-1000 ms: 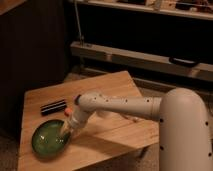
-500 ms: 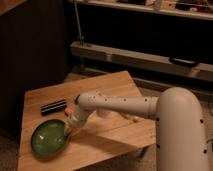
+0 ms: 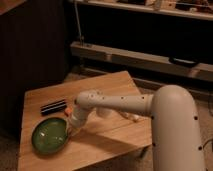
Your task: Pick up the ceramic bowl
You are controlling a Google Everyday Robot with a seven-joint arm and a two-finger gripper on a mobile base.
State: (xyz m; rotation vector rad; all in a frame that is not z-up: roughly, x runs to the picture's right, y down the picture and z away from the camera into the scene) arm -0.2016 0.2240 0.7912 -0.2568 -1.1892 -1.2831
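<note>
The gripper sits low over the wooden table, at the right-hand edge of the ceramic bowl. Its tip meets or overlaps the bowl's rim at that point; the fingers are closed, perhaps on the rim.

The ceramic bowl lies directly to the left of the gripper, slightly lower in the view, near the front-left corner of the table. It is round, shallow, glossy green inside with a darker rim, and appears to rest flat on the tabletop.

A dark, flat, ribbed rectangular object lies on the table above and to the left of the gripper, apart from the bowl. Its identity cannot be determined.

A small orange patch shows just above the gripper, close against the arm; what it belongs to is unclear.

The white arm extends from the gripper to the right across the table, joining a thick white column at the right edge of the view.
</note>
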